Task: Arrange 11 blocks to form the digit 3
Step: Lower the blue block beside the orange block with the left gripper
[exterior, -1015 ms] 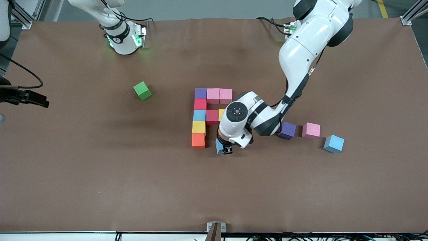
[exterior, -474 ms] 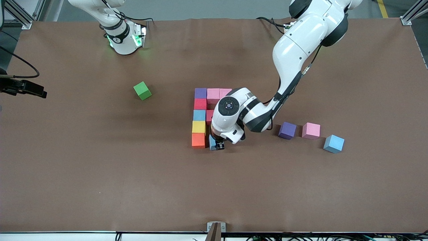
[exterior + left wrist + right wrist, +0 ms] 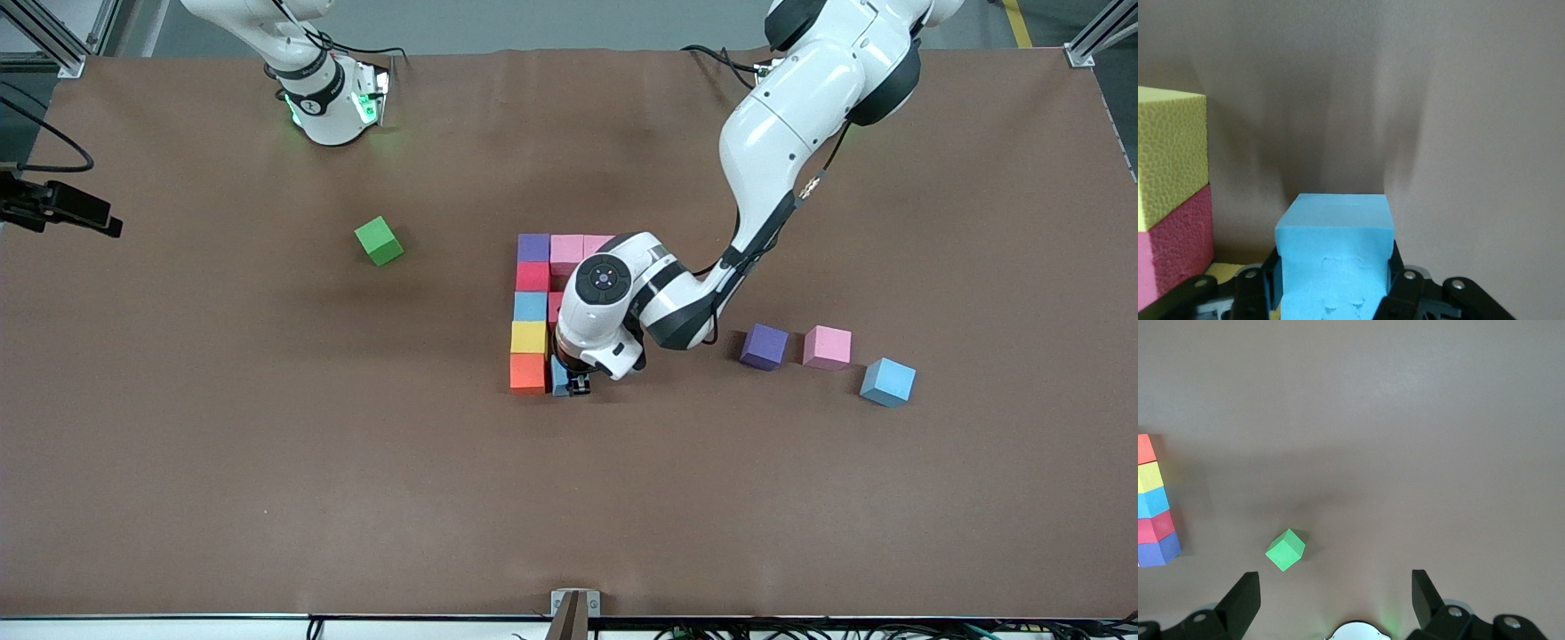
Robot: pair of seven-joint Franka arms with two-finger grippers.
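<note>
1. Blue foam filled the lower middle of the left wrist view: a blue cube point(image 3: 1335, 257) sat clamped between the left gripper's point(image 3: 573, 386) black fingers point(image 3: 1255, 287), down at the table point(image 3: 267, 462) and right beside the orange cube point(image 3: 528, 372).
2. Loose cubes lay toward the left arm's end of the table, well apart from the figure: a light blue cube point(image 3: 887, 382) nearest the front camera, then a pink cube point(image 3: 827, 347) and a purple cube point(image 3: 765, 346) just beside each other.
3. Orange formed the nearest end of the column, with a yellow cube point(image 3: 529, 337), a blue one point(image 3: 530, 306), a red cube point(image 3: 532, 276) and a purple cube point(image 3: 533, 247) touching in a line running away from the camera.
4. Beside the far purple cube, two pink cubes point(image 3: 566, 249) made the farthest bar; the second was partly hidden by the left arm's wrist.
5. The middle bar was mostly covered by that wrist; a sliver of red point(image 3: 555, 307) showed beside the column's blue cube.
6. A green cube point(image 3: 379, 241) lay alone toward the right arm's end.
7. The right gripper point(image 3: 1336, 597) waited high over the green cube's area, its fingers spread wide and holding nothing.
</note>
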